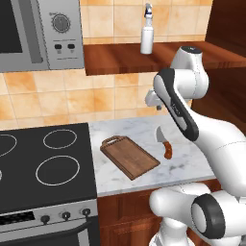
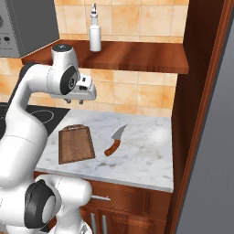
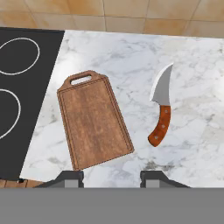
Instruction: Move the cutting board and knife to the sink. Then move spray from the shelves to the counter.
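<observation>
The brown cutting board (image 1: 129, 156) (image 2: 76, 144) (image 3: 94, 120) lies flat on the marble counter (image 1: 120, 129) (image 2: 146, 151) (image 3: 197, 87), loop handle toward the wall. To its right lies the knife (image 1: 165, 141) (image 2: 114, 141) (image 3: 161, 109), blade toward the wall. High above both hovers my gripper (image 1: 153, 102) (image 2: 74, 100) (image 3: 111, 177), open, pointing down, nothing between its fingers. The white spray (image 1: 147, 33) (image 2: 94, 34) stands upright on the wooden shelves (image 1: 120, 57) (image 2: 137, 55). The sink is out of view.
A black stovetop (image 1: 43, 163) (image 2: 45, 113) (image 3: 22, 87) borders the counter on the left. A microwave (image 1: 38, 29) (image 2: 27, 23) hangs above it. A tall dark wooden cabinet (image 1: 226, 29) (image 2: 201, 91) closes off the right side.
</observation>
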### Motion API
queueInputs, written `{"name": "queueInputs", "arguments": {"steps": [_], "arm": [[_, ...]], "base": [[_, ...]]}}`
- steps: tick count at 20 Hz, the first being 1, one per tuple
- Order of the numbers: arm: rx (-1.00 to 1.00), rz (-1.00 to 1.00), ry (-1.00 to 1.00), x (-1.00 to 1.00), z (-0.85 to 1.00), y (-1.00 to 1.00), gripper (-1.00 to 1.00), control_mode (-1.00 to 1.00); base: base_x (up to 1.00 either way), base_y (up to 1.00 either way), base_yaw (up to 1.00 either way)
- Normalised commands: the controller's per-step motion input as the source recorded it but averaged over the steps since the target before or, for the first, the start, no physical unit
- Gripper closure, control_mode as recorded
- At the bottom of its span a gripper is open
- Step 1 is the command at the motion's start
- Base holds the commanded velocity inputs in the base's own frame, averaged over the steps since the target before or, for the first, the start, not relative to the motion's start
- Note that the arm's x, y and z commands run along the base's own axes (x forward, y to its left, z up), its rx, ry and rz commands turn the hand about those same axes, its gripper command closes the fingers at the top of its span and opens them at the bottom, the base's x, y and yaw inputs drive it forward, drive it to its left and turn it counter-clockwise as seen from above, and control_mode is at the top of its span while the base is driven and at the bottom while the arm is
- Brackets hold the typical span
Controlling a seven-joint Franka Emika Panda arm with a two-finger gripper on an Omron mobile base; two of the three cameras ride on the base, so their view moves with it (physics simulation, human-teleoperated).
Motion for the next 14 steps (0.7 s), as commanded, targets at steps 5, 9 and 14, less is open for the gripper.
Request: {"name": "queueInputs", "arguments": {"steps": [5, 9, 14], "arm": [[0.00, 0.00, 0.00, -0.10, -0.03, -0.01, -1.00, -1.00], [0.00, 0.00, 0.00, -0.17, -0.18, 0.00, -1.00, -1.00], [-0.02, 0.00, -0.01, -0.21, -0.24, 0.05, -1.00, -1.00]], "base": [[0.00, 0.00, 0.00], [0.00, 0.00, 0.00], [0.00, 0.00, 0.00]]}}
